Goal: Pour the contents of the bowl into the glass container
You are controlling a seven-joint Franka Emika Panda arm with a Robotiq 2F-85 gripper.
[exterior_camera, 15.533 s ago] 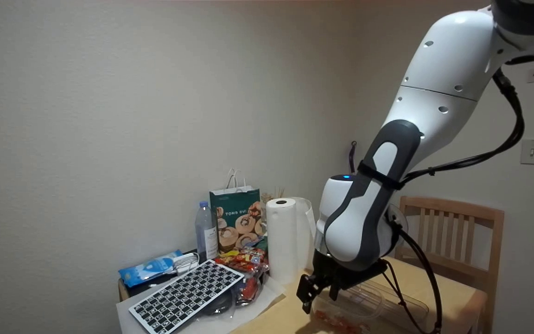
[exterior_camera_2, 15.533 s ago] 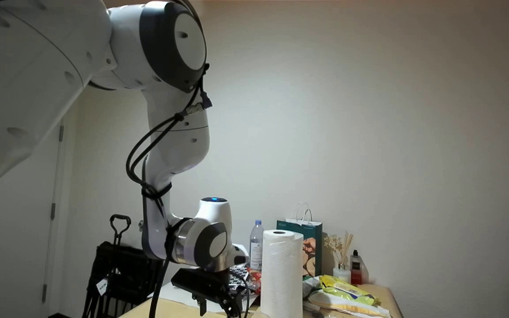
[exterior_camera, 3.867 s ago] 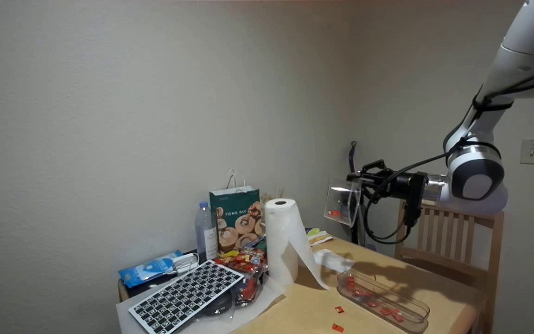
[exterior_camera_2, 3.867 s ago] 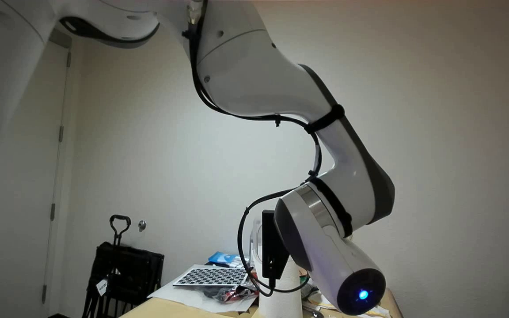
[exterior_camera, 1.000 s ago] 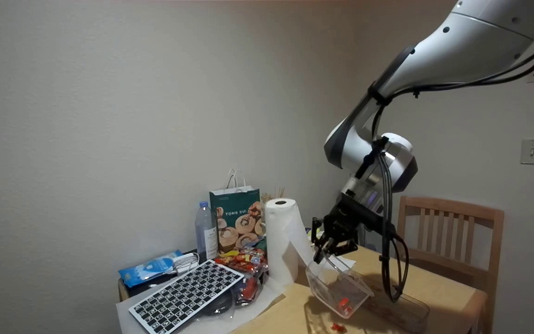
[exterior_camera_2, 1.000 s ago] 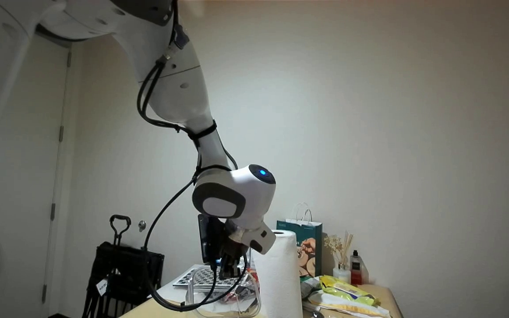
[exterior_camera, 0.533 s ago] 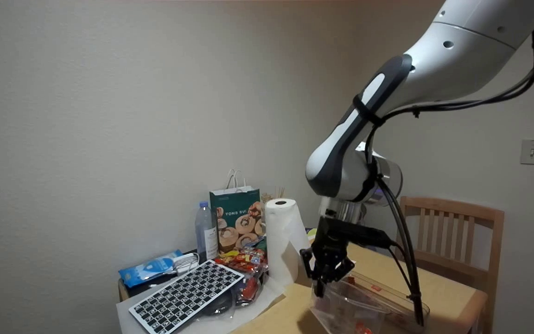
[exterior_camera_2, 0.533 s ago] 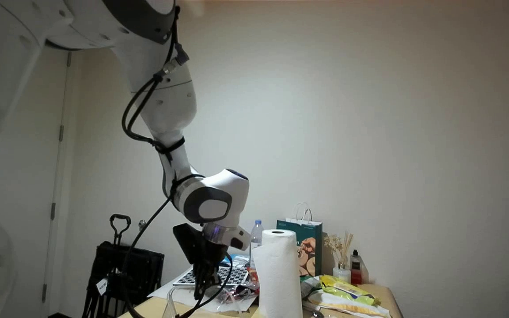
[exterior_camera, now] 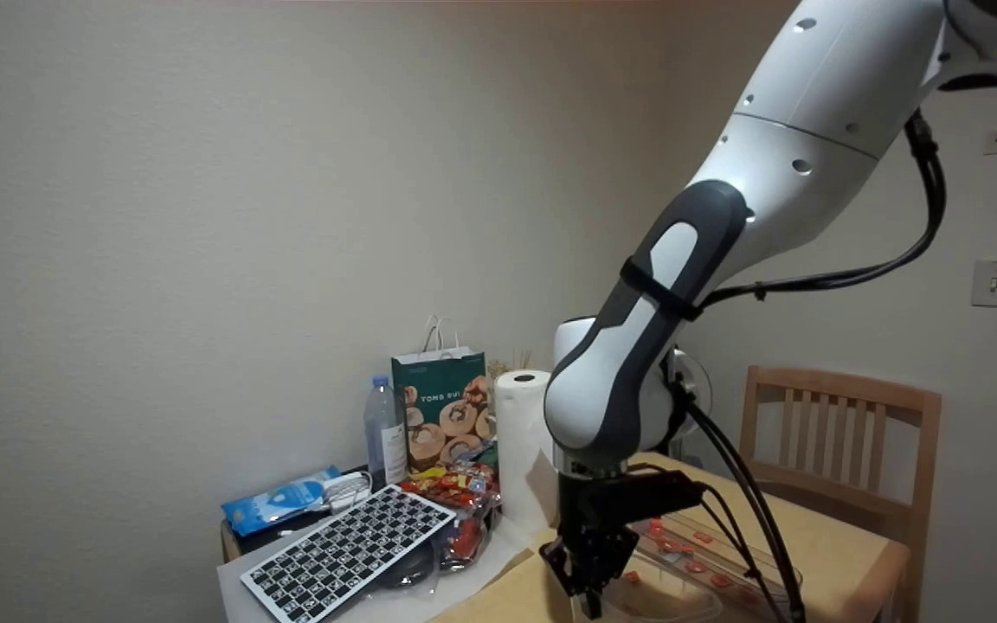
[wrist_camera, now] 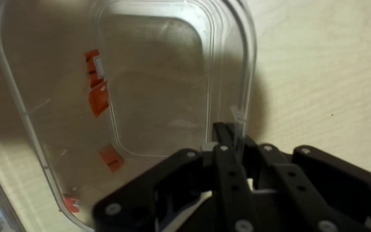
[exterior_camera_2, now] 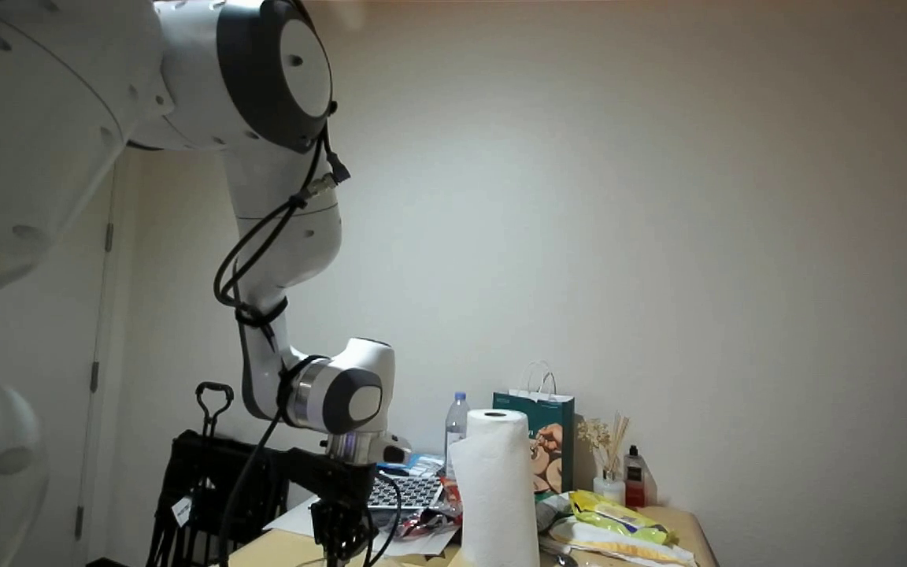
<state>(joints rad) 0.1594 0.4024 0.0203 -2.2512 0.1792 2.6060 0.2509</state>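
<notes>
My tool (wrist_camera: 235, 138) is clamped on a side wall of the clear bowl (wrist_camera: 159, 96), a finger on either face of it, close to the rim. The bowl reaches out from my grip over the tabletop (exterior_camera: 836, 536); whether its base touches down I cannot tell. In the wrist view, four small orange-red pieces (wrist_camera: 98, 98) show within its outline, the lowest right at the rim. Since I see through the bowl, I cannot tell which of them lie inside and which beneath.

In both exterior views I point the tool downward, with my arm (exterior_camera: 775, 164) bent above it. Near the bowl, towards the chair (exterior_camera: 845, 433), the long clear container (exterior_camera: 685, 528) stands on the tabletop, with red pieces (exterior_camera: 696, 567) scattered along its length.

The paper towel roll (exterior_camera: 520, 450) stands upright on the tabletop too. In an exterior view, a green paper bag (exterior_camera: 438, 407) and a blue-capped bottle (exterior_camera: 384, 433) stand side by side, and a checkered board (exterior_camera: 347, 554) lies at a slant near a blue packet (exterior_camera: 278, 502). A yellow packet (exterior_camera_2: 619, 516) lies near the roll.
</notes>
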